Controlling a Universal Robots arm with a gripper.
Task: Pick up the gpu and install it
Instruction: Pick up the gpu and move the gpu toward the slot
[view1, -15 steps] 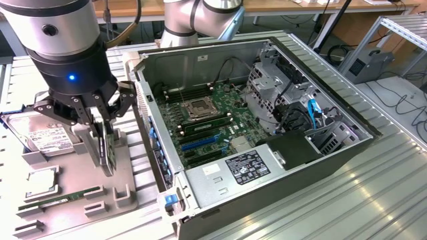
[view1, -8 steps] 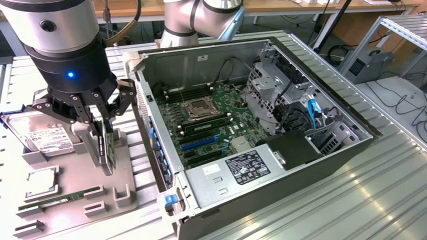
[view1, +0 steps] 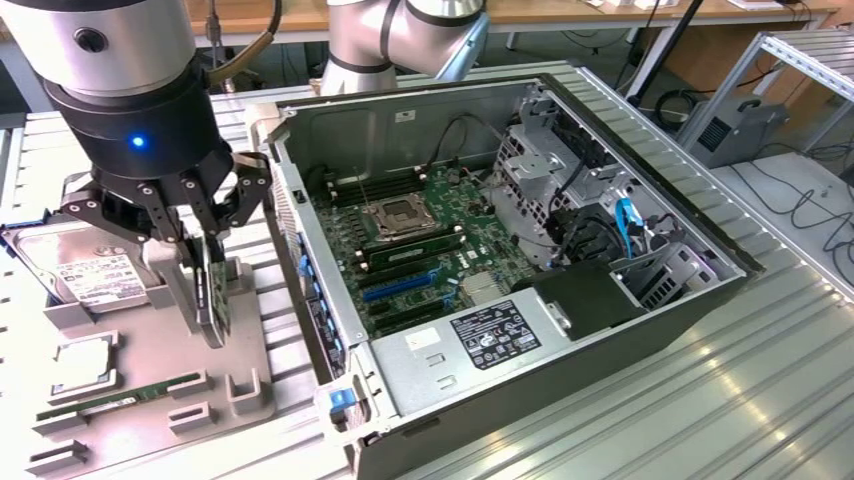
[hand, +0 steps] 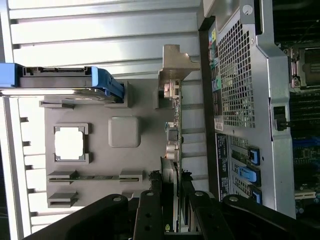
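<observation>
There is one gpu (view1: 214, 300), one hard drive (view1: 87, 270), one CPU (view1: 80, 360), one loose RAM stick (view1: 127, 397), one tray (view1: 254, 372), one open case (view1: 387, 115), one motherboard (view1: 420, 245), one power supply (view1: 497, 335), one arm (view1: 127, 50) and one gripper (view1: 203, 240).

Case wall (view1: 286, 215) stands just beside the gpu (view1: 214, 310).

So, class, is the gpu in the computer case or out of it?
Out. The gpu hangs above the grey tray beside the open case, jaws closed either side of it.
</observation>
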